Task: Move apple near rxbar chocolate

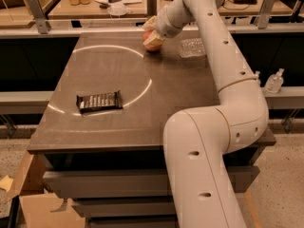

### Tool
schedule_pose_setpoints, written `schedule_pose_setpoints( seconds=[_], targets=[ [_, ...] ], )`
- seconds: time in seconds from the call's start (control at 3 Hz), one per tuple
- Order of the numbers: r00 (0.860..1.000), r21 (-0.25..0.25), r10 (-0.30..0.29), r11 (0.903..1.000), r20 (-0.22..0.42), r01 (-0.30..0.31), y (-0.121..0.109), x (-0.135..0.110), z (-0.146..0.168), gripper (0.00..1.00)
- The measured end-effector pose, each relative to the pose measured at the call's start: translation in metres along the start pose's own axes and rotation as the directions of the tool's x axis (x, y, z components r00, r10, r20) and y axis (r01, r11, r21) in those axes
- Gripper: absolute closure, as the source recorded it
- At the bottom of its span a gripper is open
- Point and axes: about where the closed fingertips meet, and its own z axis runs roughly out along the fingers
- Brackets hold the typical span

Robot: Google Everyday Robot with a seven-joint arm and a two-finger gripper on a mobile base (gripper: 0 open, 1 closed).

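The tool (153,34) sits over the apple (147,37) by the far edge of the desk (180,99); I cannot tell whether it has clamped. Grasping seems the step in hand. Next calls for a lift and a carry toward the near-left corner, where the rxbar chocolate (99,101) lies.

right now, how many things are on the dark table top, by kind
apple: 1
rxbar chocolate: 1
clear plastic bottle: 1
total: 3
The pincer is at the apple, on the far side of the table.
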Motion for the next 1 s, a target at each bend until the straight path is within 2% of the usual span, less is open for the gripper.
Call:
schedule_pose_setpoints(
  seconds=[0.33,1.0],
  targets=[
    [1.0,0.0,0.0,1.0,0.0,0.0,-0.0009,-0.001,-0.0014,1.0],
    [1.0,0.0,0.0,1.0,0.0,0.0,-0.0002,-0.0012,-0.0016,1.0]
  ],
)
